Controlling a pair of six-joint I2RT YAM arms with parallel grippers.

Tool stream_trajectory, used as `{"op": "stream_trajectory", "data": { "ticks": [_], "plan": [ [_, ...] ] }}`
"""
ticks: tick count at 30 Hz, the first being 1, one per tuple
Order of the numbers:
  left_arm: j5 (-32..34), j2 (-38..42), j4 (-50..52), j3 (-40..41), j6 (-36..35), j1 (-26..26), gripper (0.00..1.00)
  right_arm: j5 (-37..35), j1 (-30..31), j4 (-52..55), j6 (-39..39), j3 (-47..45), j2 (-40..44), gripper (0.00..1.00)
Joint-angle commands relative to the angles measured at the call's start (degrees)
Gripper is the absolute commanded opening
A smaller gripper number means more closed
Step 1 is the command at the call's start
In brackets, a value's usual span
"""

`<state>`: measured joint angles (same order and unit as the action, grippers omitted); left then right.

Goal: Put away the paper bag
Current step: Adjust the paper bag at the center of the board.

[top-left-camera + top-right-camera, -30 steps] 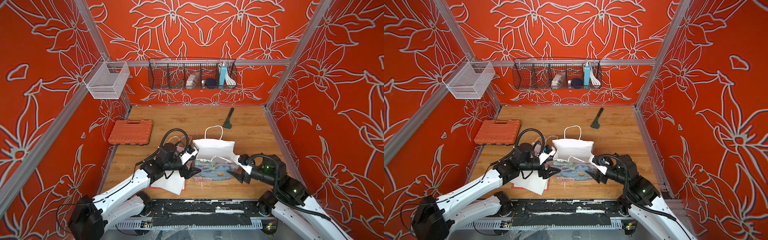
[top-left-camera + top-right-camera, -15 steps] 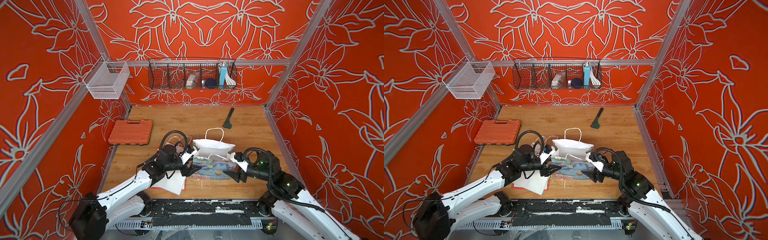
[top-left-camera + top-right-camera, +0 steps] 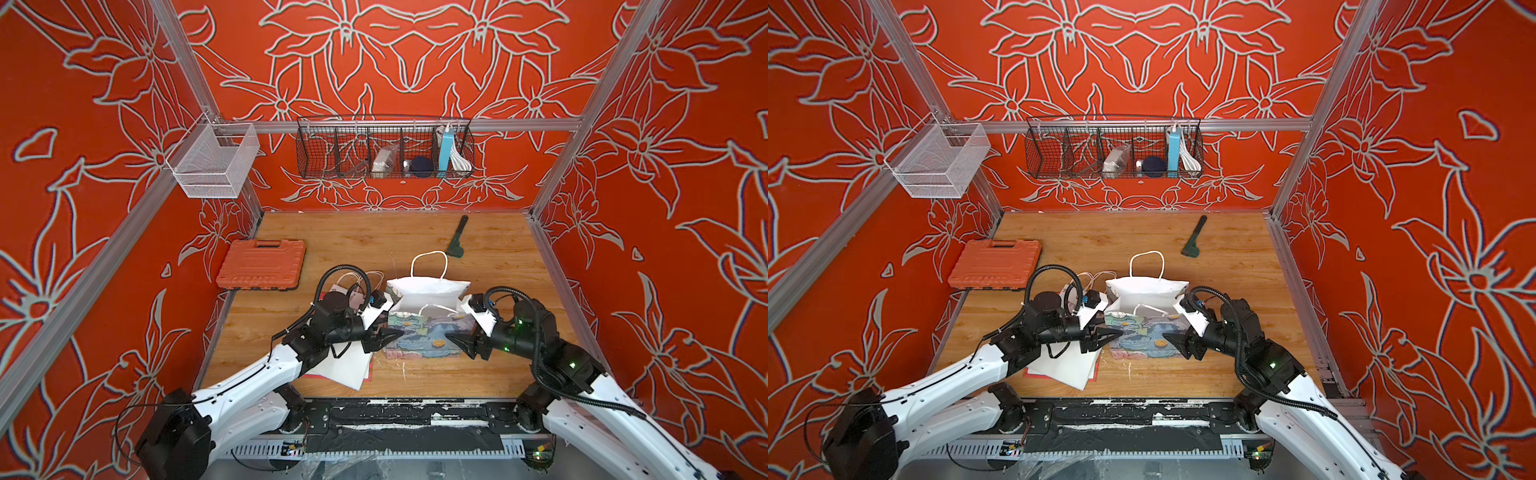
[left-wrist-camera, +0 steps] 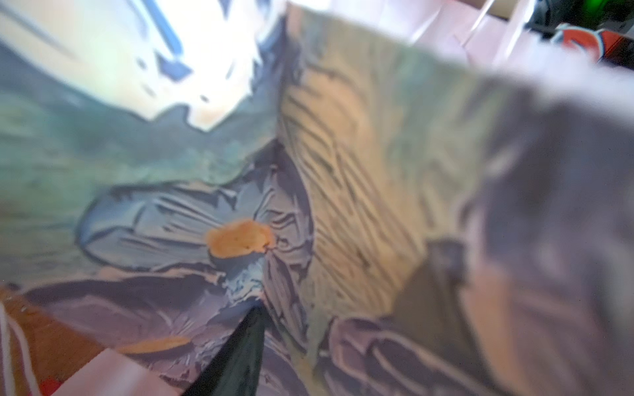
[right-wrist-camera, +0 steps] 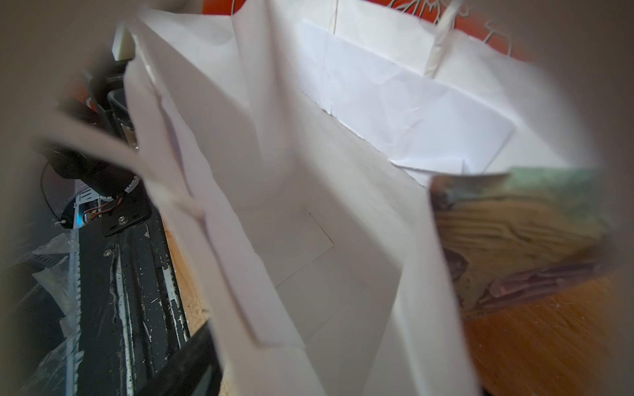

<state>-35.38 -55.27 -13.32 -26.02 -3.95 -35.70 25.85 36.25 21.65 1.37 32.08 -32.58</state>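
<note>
While both arms reach in from the front, the paper bag (image 3: pixel 419 337) sits on the wooden surface (image 3: pixel 374 237), near the front and about in the middle. Its front has a painted picture in blue, green and orange. Its mouth is open, so the white inside shows in both top views. One white handle sticks up at the back.

The left claw (image 3: pixel 388 340) is at the left edge of the bag. Its two fingers are partly apart. I cannot tell if they pinch the paper. The left wrist view is blurry and shows one dark finger (image 4: pixel 236 356) right against the painted paper.

The right claw (image 3: pixel 454 344) is at the right edge of the bag. Its fingers are wide apart and do not squeeze anything. The right wrist view looks down into the white inside of the bag.

Some flat white paper (image 3: pixel 345 368) lies under the left arm. An orange case (image 3: pixel 261 264) lies to the left, well apart from the bag. A dark tool (image 3: pixel 457 237) lies near the back. A black wire basket (image 3: pixel 384 147) and a white mesh basket (image 3: pixel 212 162) hang on the walls.
</note>
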Motion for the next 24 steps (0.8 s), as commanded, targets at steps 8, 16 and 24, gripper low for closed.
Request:
{"op": "stream_trajectory", "data": {
  "ticks": [8, 16, 24],
  "plan": [
    [-4.0, -5.9, -12.6, -0.4, 6.5, -0.2, 0.38, 5.8, -1.4, -13.9, -8.7, -1.8, -1.9, 0.77],
    [0.0, -5.8, -11.6, -1.0, 4.2, -0.2, 0.29, 3.8, -5.4, -12.3, -9.3, -1.6, -2.5, 0.75],
    [6.4, -2.9, -6.4, -0.5, 10.0, -0.3, 0.69, 1.7, -8.3, -4.6, -4.3, 0.2, -1.2, 0.73]
  ]
}}
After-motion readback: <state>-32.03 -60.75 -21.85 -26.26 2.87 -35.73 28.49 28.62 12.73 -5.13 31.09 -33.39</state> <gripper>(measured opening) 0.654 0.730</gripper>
